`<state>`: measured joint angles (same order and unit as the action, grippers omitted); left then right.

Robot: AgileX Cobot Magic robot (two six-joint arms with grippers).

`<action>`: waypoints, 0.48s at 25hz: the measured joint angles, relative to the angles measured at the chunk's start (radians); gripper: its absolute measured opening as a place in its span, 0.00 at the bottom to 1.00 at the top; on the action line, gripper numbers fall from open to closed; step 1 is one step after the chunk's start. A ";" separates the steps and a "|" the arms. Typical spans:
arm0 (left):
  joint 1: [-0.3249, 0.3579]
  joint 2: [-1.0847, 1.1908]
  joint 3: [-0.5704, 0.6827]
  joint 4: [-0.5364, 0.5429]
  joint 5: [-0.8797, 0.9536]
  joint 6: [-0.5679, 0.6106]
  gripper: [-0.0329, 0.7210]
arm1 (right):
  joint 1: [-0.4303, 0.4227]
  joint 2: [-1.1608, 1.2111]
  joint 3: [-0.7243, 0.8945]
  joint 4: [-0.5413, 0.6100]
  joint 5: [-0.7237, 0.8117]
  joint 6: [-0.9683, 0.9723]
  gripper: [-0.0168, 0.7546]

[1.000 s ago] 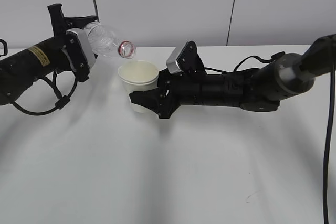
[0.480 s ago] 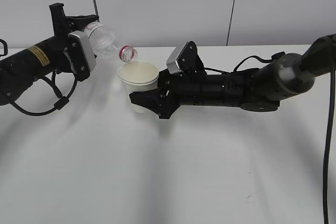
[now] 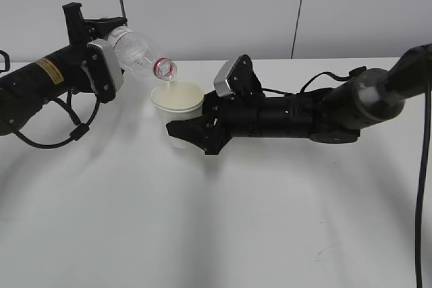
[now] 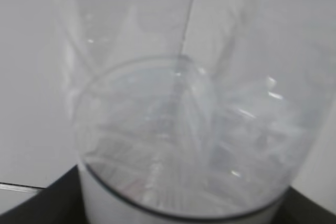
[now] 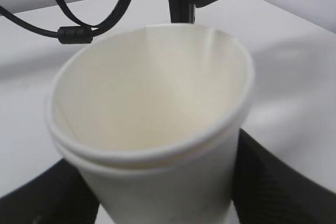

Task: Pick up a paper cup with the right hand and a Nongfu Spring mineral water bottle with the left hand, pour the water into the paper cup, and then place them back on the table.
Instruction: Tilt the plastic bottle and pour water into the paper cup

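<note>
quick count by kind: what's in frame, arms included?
Robot arms: 2, left hand and right hand
Paper cups: 1, paper cup
Bottles: 1, Nongfu Spring mineral water bottle
Tables: 1, table
Total: 5

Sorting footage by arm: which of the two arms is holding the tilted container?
The left hand, the arm with the yellow sticker, holds the Nongfu Spring mineral water bottle tilted mouth-down over the paper cup, which the right hand holds upright.

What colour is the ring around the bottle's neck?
Red; the neck ring of the mineral water bottle shows best in the exterior view.
</note>
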<state>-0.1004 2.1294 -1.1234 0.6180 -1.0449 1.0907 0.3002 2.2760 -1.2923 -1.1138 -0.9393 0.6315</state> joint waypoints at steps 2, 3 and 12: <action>0.000 0.000 0.000 0.000 -0.001 0.000 0.60 | 0.000 0.000 0.000 -0.007 0.000 0.002 0.67; 0.000 0.000 0.000 0.000 -0.002 0.001 0.60 | 0.000 0.000 0.000 -0.009 0.002 0.002 0.67; 0.000 0.000 0.000 0.003 -0.005 0.023 0.60 | 0.000 0.000 0.000 -0.019 0.021 0.014 0.67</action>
<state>-0.1004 2.1294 -1.1234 0.6210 -1.0499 1.1132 0.3002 2.2760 -1.2923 -1.1326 -0.9188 0.6458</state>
